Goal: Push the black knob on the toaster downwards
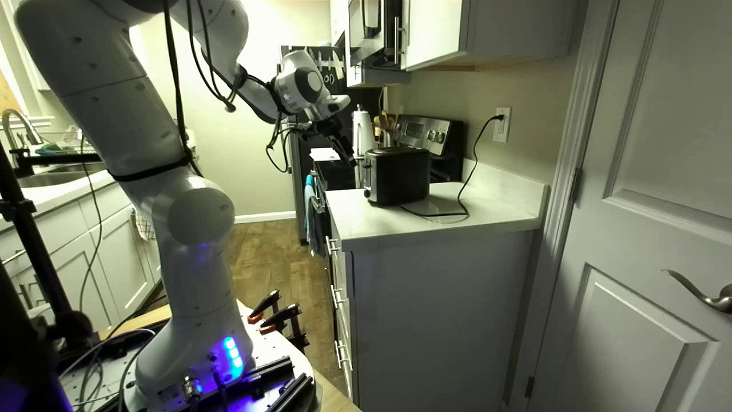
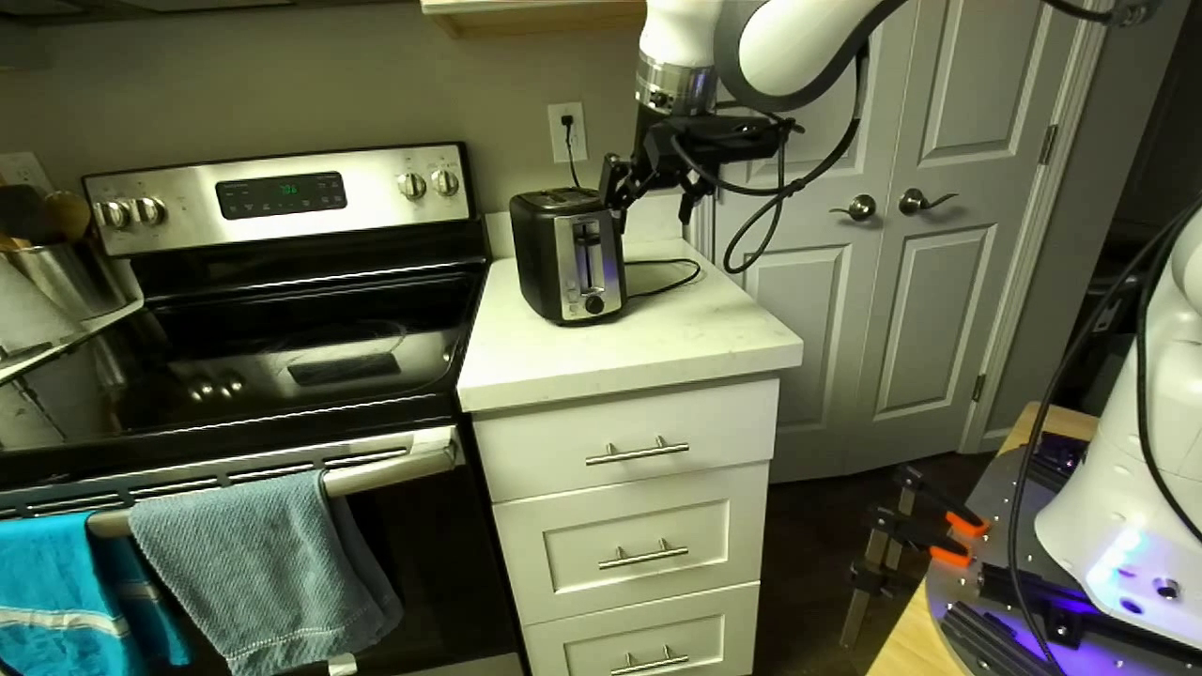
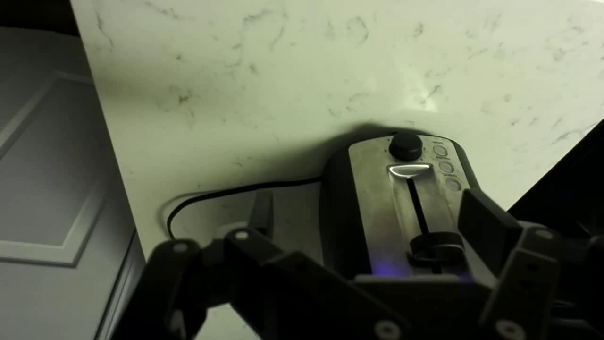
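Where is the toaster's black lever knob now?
In the wrist view, the black rounded lever knob is lower right on the black boxy toaster, below the round black dial and left of the rightmost finger of the black end effector.

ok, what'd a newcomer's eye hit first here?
Probably the white Franka arm on an exterior view's left side, blue lights at its base. Then the black toaster on the white countertop, with the open gripper close to its lever knob. In an exterior view, lower left, a turquoise towel hangs from the oven handle.
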Motion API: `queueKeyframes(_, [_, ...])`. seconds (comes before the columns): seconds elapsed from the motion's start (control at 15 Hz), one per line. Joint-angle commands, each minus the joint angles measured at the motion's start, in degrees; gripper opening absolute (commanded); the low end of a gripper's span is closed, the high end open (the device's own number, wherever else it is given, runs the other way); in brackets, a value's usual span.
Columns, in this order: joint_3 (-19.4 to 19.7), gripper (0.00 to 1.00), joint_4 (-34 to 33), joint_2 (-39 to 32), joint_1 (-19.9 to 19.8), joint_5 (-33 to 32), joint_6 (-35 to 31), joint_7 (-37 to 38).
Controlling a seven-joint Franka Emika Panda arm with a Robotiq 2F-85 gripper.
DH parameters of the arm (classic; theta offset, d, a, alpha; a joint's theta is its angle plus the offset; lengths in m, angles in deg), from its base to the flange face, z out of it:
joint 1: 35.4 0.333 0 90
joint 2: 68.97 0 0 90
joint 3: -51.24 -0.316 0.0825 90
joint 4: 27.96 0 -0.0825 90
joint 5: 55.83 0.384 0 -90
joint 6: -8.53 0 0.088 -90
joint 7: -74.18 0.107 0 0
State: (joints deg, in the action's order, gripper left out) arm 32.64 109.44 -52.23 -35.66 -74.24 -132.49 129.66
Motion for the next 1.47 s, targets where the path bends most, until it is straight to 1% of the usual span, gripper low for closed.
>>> queueKeyframes(0.0, [-0.37,0.75,-1.81,-0.37,1.04,-2.74,-1.44,0.79])
queueKeyframes(0.07, [-0.47,0.73,-2.14,-0.26,1.42,-2.85,-1.37,0.66])
queueKeyframes(0.13, [-0.73,0.67,-2.37,-0.15,1.63,-3.15,-1.52,1.04])
queueKeyframes(0.4, [-1.55,0.39,-3.37,-1.17,2.14,-3.86,-1.92,1.8])
queueKeyframes(0.53, [-1.97,0.26,-3.74,-2.06,1.72,-5.18,-2.2,2.2])
queueKeyframes(0.67, [-1.78,0.15,-4.1,-3.26,1.49,-6.54,-3.25,1.92])
queueKeyframes(0.73, [-1.78,0.08,-4.51,-4.18,1.11,-7.87,-3.85,2.15])
queueKeyframes(0.8, [-1.62,0.02,-4.92,-5.01,0.95,-9.03,-4.35,2.12])
queueKeyframes(0.87, [-1.34,0.01,-5.57,-6.13,0.87,-10.1,-5.01,1.94])
queueKeyframes(1.07, [-0.46,0.0,-7.8,-9.23,0.91,-14.0,-6.39,2.22])
queueKeyframes(1.4, [2.04,0.0,-10.78,-12.48,2.59,-18.15,-6.35,2.5])
